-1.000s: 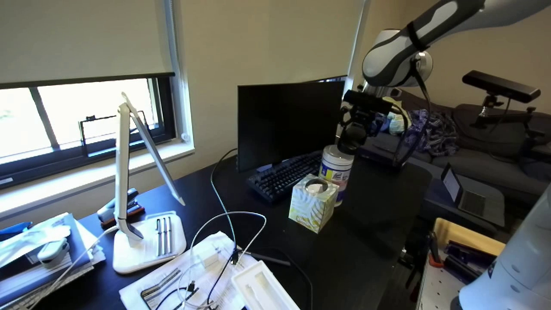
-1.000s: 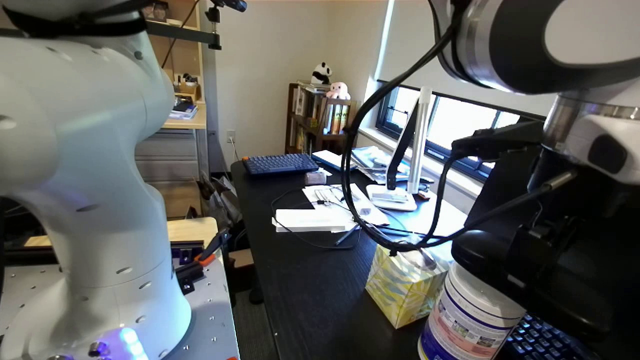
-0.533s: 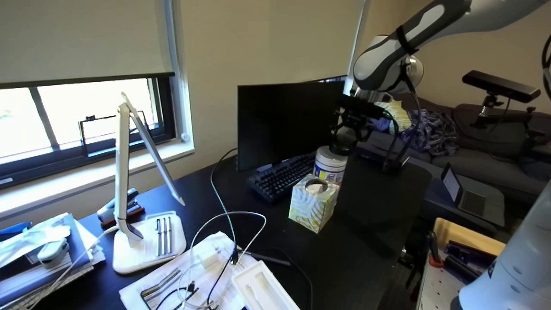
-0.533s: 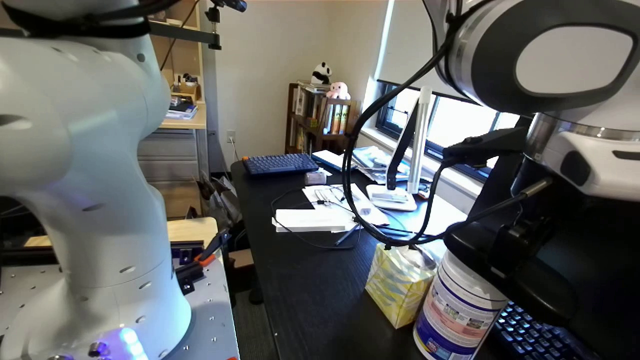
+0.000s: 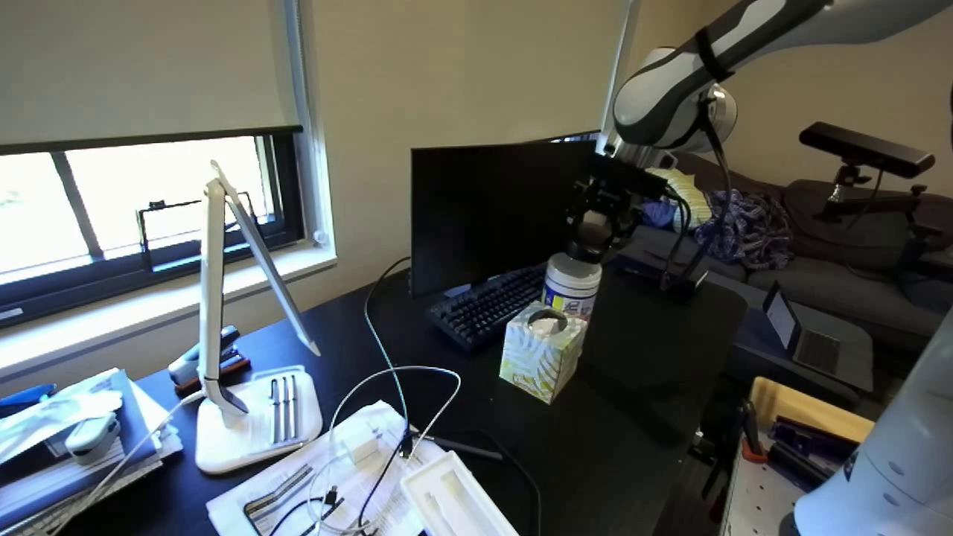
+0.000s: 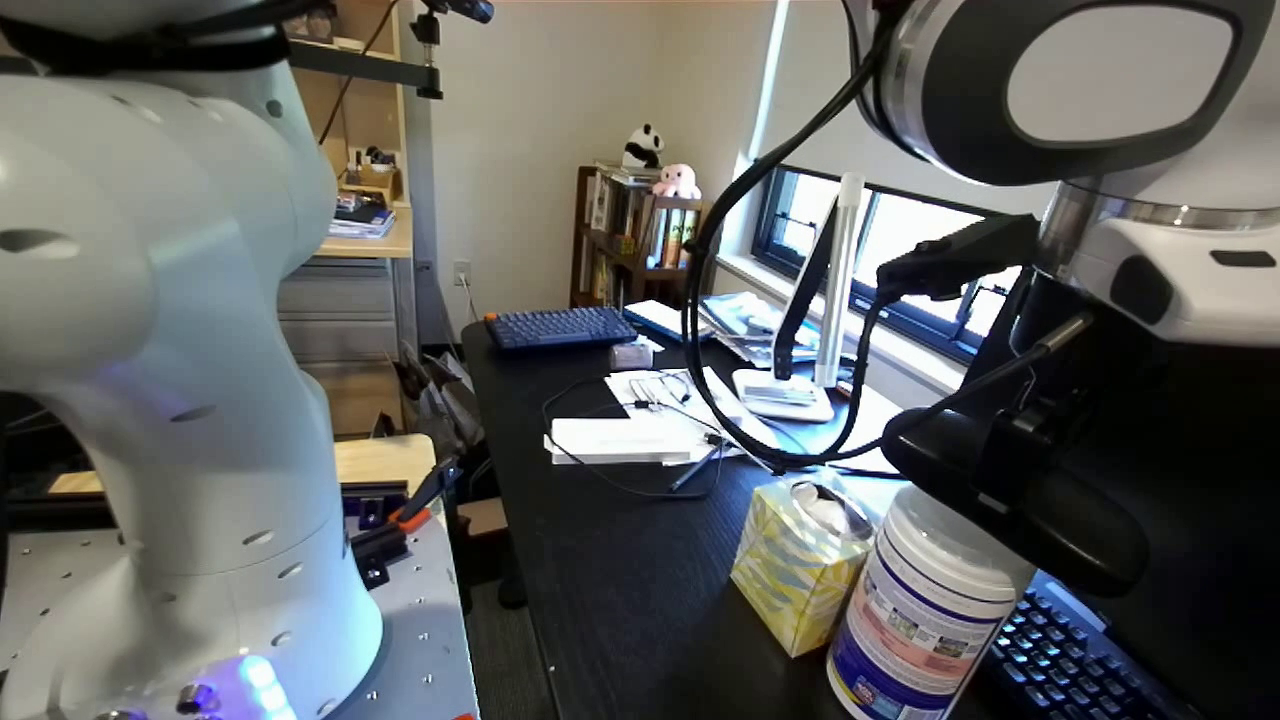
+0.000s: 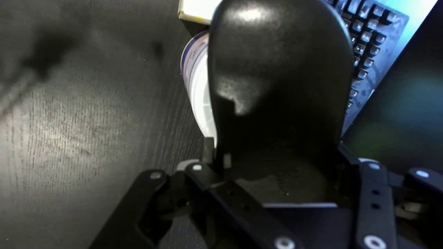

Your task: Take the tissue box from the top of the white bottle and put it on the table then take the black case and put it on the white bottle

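The black case (image 7: 277, 62) has a rounded end and lies between the fingers of my gripper (image 7: 278, 157), which is shut on it. In both exterior views the held case (image 5: 588, 250) (image 6: 1020, 510) hangs just over the lid of the white bottle (image 5: 572, 286) (image 6: 915, 620); I cannot tell whether they touch. In the wrist view the case hides most of the bottle (image 7: 199, 86). The tissue box (image 5: 542, 353) (image 6: 800, 570) stands on the black table (image 5: 625, 424), right beside the bottle. Only a corner of the box (image 7: 197, 10) shows in the wrist view.
A black keyboard (image 5: 488, 305) and a monitor (image 5: 499, 216) stand just behind the bottle. A white desk lamp (image 5: 212, 298), papers, cables and a white tray (image 5: 454, 495) lie farther along the table. The arm's cable loop (image 6: 700, 400) hangs near the tissue box.
The bottle has shifted a little toward the tissue box, then stayed. My gripper moved the same way with the case and has since risen slightly. The tissue box has not moved.
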Controlling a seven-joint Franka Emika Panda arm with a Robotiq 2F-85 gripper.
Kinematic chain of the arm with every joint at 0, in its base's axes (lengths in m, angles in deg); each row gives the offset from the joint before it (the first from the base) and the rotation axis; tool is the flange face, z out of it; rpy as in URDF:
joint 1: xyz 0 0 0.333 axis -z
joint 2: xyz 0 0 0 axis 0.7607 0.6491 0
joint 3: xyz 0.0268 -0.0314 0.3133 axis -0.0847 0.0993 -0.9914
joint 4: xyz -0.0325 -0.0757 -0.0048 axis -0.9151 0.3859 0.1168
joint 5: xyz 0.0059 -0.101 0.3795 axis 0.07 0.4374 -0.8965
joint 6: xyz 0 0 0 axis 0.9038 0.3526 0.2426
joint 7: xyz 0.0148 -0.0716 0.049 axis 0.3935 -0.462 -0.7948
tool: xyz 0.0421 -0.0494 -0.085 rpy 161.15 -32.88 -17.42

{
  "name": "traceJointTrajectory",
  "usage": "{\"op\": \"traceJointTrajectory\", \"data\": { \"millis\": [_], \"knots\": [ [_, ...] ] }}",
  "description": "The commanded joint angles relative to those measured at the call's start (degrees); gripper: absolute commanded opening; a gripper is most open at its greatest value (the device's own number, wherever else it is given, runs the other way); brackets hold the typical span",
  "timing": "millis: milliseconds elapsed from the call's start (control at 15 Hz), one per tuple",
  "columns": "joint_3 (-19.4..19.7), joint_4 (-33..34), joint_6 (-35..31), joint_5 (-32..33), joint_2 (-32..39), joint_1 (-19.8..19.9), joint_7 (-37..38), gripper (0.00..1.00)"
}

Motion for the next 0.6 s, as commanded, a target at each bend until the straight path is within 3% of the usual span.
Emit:
{"op": "traceJointTrajectory", "data": {
  "millis": [0,533],
  "knots": [
    [-0.2,-2.0,0.3,-1.6,-1.8,-0.2,-3.8,0.52],
    [-1.2,-3.4,-0.4,-1.5,-2.2,-1.2,-5.1,0.52]
  ]
}}
